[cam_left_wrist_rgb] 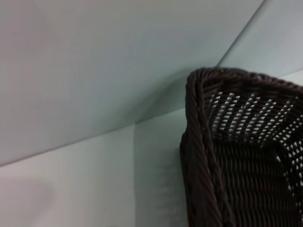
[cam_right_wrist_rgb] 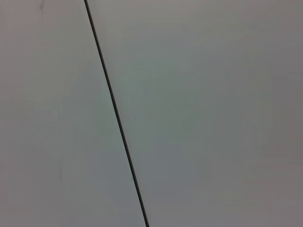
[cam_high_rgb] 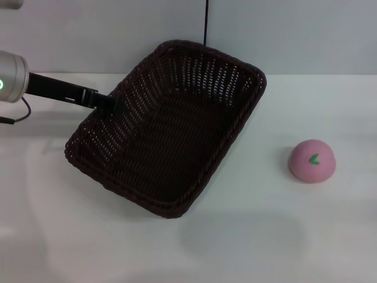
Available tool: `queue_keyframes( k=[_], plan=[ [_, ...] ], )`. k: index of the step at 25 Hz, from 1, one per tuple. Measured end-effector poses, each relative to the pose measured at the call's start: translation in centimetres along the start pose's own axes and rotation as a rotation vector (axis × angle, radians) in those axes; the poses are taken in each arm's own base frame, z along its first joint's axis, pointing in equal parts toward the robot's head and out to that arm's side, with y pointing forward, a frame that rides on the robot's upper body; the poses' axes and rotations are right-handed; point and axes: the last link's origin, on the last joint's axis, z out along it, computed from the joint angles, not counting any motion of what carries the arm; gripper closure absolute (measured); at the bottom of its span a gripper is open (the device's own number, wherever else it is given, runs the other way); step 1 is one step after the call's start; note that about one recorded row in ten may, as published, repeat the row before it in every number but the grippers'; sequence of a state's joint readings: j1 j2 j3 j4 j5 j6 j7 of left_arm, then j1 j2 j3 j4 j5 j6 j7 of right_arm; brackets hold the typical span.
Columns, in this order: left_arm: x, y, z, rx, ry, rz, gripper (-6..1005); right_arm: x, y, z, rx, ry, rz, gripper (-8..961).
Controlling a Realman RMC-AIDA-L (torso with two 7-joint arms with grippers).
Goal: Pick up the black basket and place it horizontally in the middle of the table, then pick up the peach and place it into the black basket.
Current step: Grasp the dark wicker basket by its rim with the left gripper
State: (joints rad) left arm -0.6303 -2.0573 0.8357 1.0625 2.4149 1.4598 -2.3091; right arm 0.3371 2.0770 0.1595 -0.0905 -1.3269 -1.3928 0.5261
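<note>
The black basket (cam_high_rgb: 219, 158) sits at an angle on the white table (cam_high_rgb: 265, 236), left of centre, its long side running diagonally. My left gripper (cam_high_rgb: 111, 102) reaches in from the left and is part open at the basket's left rim. The left wrist view shows a corner of the basket's braided rim (cam_left_wrist_rgb: 196, 142) close up, with no fingers in the picture. The pink peach (cam_high_rgb: 312, 160), with its green leaf mark, lies on the table to the right of the basket, apart from it. My right gripper is out of view.
A pale wall (cam_high_rgb: 294, 35) rises behind the table's far edge, with a thin dark line (cam_high_rgb: 206, 23) running up it behind the basket. The right wrist view shows only a plain grey surface with a dark line (cam_right_wrist_rgb: 116, 118).
</note>
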Motion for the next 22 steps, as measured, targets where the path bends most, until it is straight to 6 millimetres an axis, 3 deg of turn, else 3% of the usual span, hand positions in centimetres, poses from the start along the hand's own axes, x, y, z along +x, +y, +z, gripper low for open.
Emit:
queue_keyframes(
  k=[7, 19, 22],
  plan=[
    [-0.6, 0.1, 1.6, 0.031, -0.088, 0.024, 409, 0.0, 0.1, 0.1, -0.001, 0.0, 0.001, 441],
    [-0.1, 0.5, 1.9, 0.045, -0.105, 0.04, 436, 0.0, 0.0, 0.0, 0.002, 0.003, 0.0, 441],
    [-0.1, 0.5, 1.9, 0.045, -0.106, 0.043, 575, 0.1, -0.1, 0.0, 0.005, 0.009, -0.001, 441]
  ],
)
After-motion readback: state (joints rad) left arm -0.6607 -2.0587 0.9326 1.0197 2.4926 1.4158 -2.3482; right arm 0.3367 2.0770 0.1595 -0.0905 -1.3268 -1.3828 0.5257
